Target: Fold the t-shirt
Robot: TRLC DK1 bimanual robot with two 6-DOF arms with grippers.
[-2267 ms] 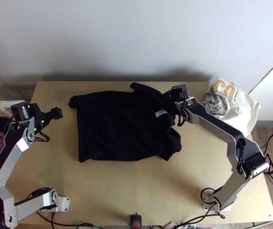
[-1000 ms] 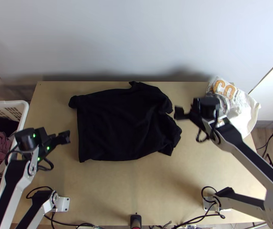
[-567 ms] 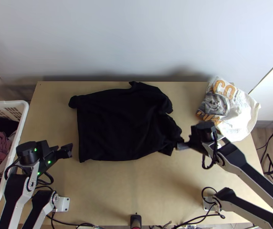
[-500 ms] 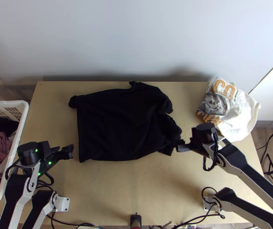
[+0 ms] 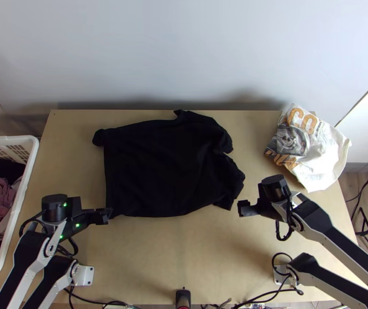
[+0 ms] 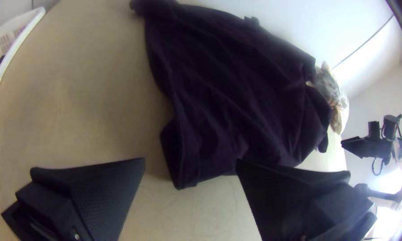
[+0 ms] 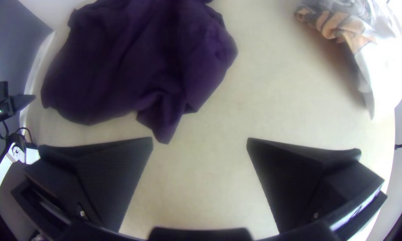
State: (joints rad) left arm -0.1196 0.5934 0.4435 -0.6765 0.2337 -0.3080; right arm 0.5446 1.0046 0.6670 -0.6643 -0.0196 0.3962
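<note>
Top view: black t-shirt (image 5: 158, 170), spread, rumpled towards three o'clock, on surface (image 5: 173, 257). Left jaws: open, by eight-o'clock corner. Right jaws: open, just off four-o'clock corner. Advised: pinch both layers low, lift evenly, fold towards twelve.

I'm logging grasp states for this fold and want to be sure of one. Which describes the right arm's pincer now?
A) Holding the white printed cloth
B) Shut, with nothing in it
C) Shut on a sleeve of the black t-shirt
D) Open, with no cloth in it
D: the right pincer stands wide open with bare table between its two sides, and the black t-shirt lies beyond its tips.
</note>
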